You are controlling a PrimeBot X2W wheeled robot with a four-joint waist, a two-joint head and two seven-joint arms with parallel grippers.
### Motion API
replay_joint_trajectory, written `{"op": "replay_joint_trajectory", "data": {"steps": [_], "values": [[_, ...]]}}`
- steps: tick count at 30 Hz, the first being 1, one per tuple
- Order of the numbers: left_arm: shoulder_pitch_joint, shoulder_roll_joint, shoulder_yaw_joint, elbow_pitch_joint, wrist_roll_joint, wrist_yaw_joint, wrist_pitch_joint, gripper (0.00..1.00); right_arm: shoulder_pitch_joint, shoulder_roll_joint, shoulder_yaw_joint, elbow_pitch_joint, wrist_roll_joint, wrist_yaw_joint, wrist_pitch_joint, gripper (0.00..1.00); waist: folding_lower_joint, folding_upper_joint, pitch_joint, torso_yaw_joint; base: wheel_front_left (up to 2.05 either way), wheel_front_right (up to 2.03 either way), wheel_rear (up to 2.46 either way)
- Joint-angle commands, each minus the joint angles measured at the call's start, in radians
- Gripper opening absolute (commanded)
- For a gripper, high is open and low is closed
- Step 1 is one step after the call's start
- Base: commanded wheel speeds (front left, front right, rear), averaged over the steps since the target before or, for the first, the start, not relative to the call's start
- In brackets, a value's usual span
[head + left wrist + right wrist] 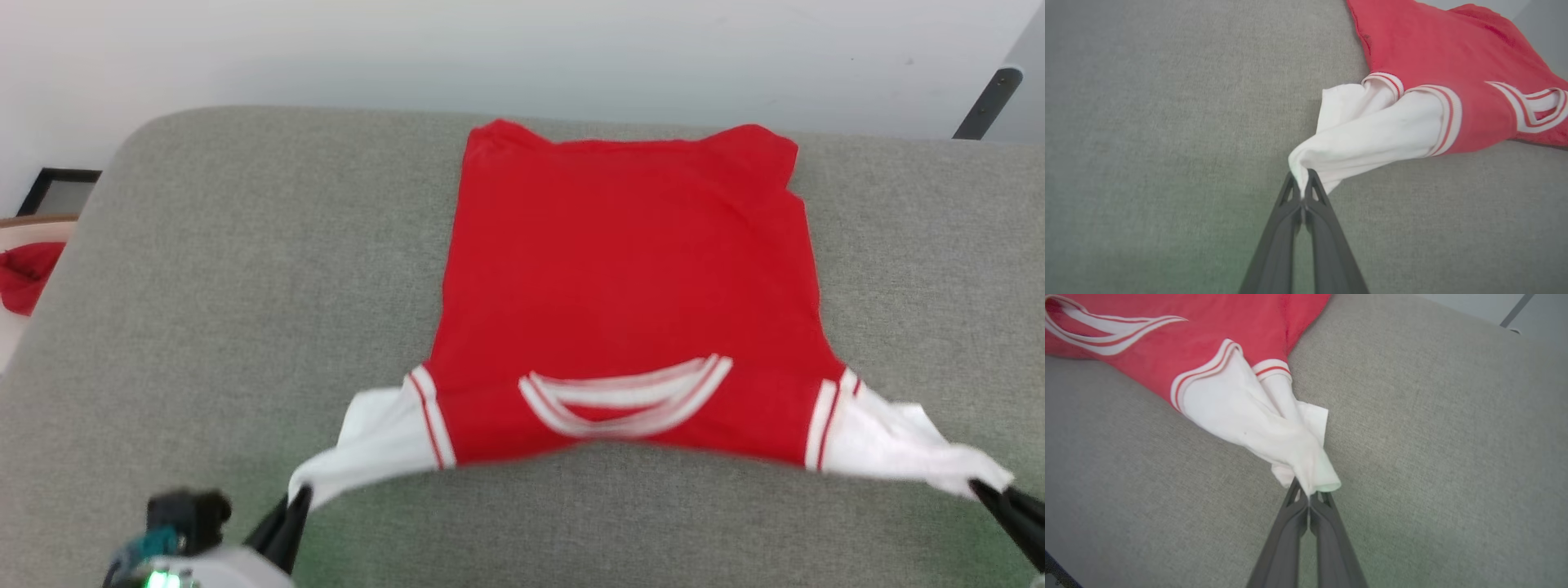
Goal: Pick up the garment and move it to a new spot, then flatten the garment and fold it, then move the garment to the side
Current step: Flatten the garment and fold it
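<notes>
1. Left end effector, seen from the head, is clamped on the tip of the left sleeve. The right end effector is clamped on the tip of the right sleeve. The garment lies on the grey surface with its collar toward the robot and its hem at the far side. Its near edge is blurred and looks strung between the two grips, while the red body rests flat.

2. Left wrist view: the fingers are pressed together on a small pinch of white cloth. The sleeve gathers into a cone toward them. The fabric looks thin, limp and light. It will likely sag and follow any pull rather than hold a shape.

3. Right wrist view: the fingers are likewise closed on a pinch of cuff. A loose flap hangs just beside the tips, so only part of the cuff seems caught. A hard tug could slide it free. The striped trim at the shoulder seams looks thicker and should give a surer bite. Gripping both layers there would keep the folds even.
</notes>
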Motion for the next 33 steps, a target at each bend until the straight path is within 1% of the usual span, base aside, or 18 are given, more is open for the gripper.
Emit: {"op": "replay_joint_trajectory", "data": {"steps": [1,5,7,12,22,23,24,25,28,33], "values": [[0.026,0.003,0.006,-0.002,-0.010,0.014,-0.005,0.00,0.028,-0.008,-0.013,-0.004,0.000,-0.001,0.006,0.00,0.0000,0.0000,-0.002,-0.001,0.00,0.00,0.00],[0.107,-0.013,0.001,-0.006,-0.026,0.041,-0.017,0.00,0.120,-0.017,-0.053,-0.033,-0.023,-0.001,0.034,0.00,0.0000,0.0000,0.000,0.001,0.00,0.00,0.00],[0.128,-0.026,-0.004,0.011,-0.027,0.047,-0.029,0.00,0.158,-0.002,-0.077,-0.033,-0.029,-0.001,0.042,0.00,0.0000,0.0000,0.003,0.004,0.00,0.00,0.00],[0.127,-0.067,-0.016,0.062,-0.040,0.027,-0.056,0.00,0.212,0.041,-0.124,-0.031,-0.041,-0.001,0.066,0.00,0.0000,0.0000,0.005,0.011,0.00,0.00,0.00],[0.079,-0.098,-0.020,0.132,-0.025,0.013,-0.102,0.00,0.266,0.079,-0.191,-0.063,-0.057,-0.001,0.168,0.00,0.0000,0.0000,0.010,0.015,0.00,0.00,0.00],[0.075,-0.104,-0.022,0.135,-0.025,0.010,-0.104,0.00,0.264,0.089,-0.208,-0.067,-0.052,-0.001,0.178,0.16,0.0000,0.0000,0.012,0.014,0.00,0.00,0.00],[0.069,-0.107,-0.025,0.137,-0.023,0.007,-0.108,0.00,0.264,0.093,-0.222,-0.076,-0.054,-0.001,0.187,0.50,0.0000,0.0000,0.015,0.014,0.00,0.00,0.00],[0.064,-0.109,-0.027,0.139,-0.020,0.006,-0.111,0.00,0.263,0.095,-0.232,-0.089,-0.060,-0.001,0.200,1.00,0.0000,0.0000,0.017,0.013,0.00,0.00,0.00],[0.055,-0.119,-0.032,0.145,-0.020,0.001,-0.117,0.00,0.265,0.109,-0.263,-0.143,-0.057,-0.001,0.252,1.00,0.0000,0.0000,0.024,0.013,0.00,0.00,0.00],[0.039,-0.132,-0.038,0.148,-0.018,-0.004,-0.127,0.00,0.274,0.124,-0.336,-0.275,-0.038,-0.001,0.366,1.00,0.0000,0.0000,0.037,0.014,0.00,0.00,0.00]]}}
